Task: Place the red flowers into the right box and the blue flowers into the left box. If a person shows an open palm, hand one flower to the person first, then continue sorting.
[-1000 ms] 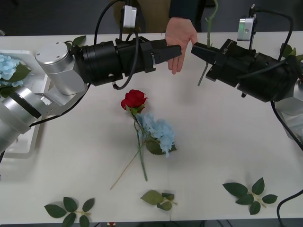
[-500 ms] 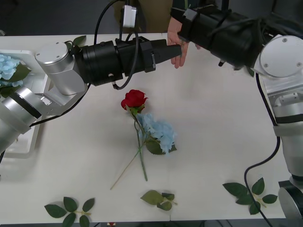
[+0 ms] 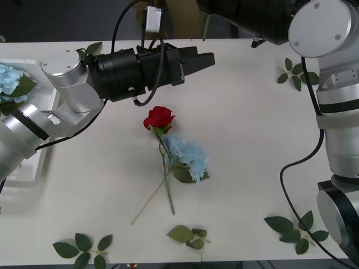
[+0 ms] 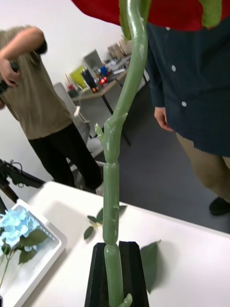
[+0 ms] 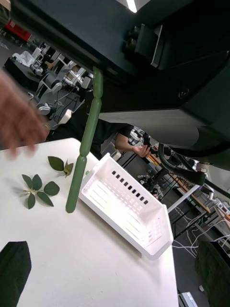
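Beside the white table [image 3: 252,140], at its left edge in the front view, the left box [image 3: 33,168] — a white plastic tray with a raised rim — already holds one pale sky-blue hydrangea head [image 3: 8,78]. Mid-table, right of that tray, a deep-red rose [image 3: 159,117] and a second blue hydrangea [image 3: 188,154] lie with stems crossed, still unsorted. The left gripper [image 3: 208,58] hangs above the table, beyond the rose, black fingers spread and empty. The right arm [image 3: 269,19] reaches over the table's far edge, a thin green stem [image 3: 206,28] hanging below it.

From the right wrist, the right gripper [image 4: 115,276] has its black fingers pinching that green stem [image 4: 117,144], the red bloom [image 4: 158,12] uppermost. A person in a dark navy shirt [image 4: 191,81] and tan trousers stands just beyond the bloom, one hand lowered at the side; the left box shows below, hydrangea inside.

From the left wrist, the held stem [image 5: 86,148] dangles over the table, a blurred hand [image 5: 19,120] beside it, and the slotted right box [image 5: 127,211] sits empty at the table's far end.

So one blue flower is placed, the hand-over looks about underway — two flowers and this rose remain.

Against a second ago, the open palm over the far edge is gone from the front view, and the right arm has swung from the right of the table up and across that edge with the stem; the left arm has not moved.
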Controlling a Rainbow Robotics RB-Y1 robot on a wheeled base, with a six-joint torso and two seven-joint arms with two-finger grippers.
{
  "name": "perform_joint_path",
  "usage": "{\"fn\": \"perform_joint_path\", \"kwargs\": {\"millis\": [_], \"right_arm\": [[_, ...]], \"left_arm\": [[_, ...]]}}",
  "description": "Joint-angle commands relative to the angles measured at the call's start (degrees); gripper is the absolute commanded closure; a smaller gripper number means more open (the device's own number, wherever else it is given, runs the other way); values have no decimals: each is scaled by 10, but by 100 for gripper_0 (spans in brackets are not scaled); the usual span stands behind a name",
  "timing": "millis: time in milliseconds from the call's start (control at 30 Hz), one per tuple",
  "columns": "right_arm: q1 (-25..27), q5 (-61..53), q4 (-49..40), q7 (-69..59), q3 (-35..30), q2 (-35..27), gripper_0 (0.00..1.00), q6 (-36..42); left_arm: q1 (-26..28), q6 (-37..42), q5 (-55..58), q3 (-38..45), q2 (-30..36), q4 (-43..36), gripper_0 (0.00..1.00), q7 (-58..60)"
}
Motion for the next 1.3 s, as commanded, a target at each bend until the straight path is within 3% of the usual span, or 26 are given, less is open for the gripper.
{"fn": "perform_joint_path", "kwargs": {"millis": [33,1100,1167,1200,1233,1300], "right_arm": [[-42,40,-26,-72,-13,12,100,17],[-48,52,-28,-93,-17,12,100,8],[-47,46,-28,-93,-20,12,85,8],[-47,36,-28,-94,-24,11,60,8],[-47,31,-28,-93,-26,11,50,9],[-47,11,-28,-92,-33,5,14,9]], "left_arm": [[6,-4,8,13,-5,-5,0,-25],[6,-4,8,12,-5,-5,0,-25],[6,-4,8,12,-5,-5,0,-25],[6,-4,8,12,-5,-5,0,-25],[6,-4,8,12,-5,-5,0,-25],[6,-4,8,12,-5,-6,0,-25]]}}
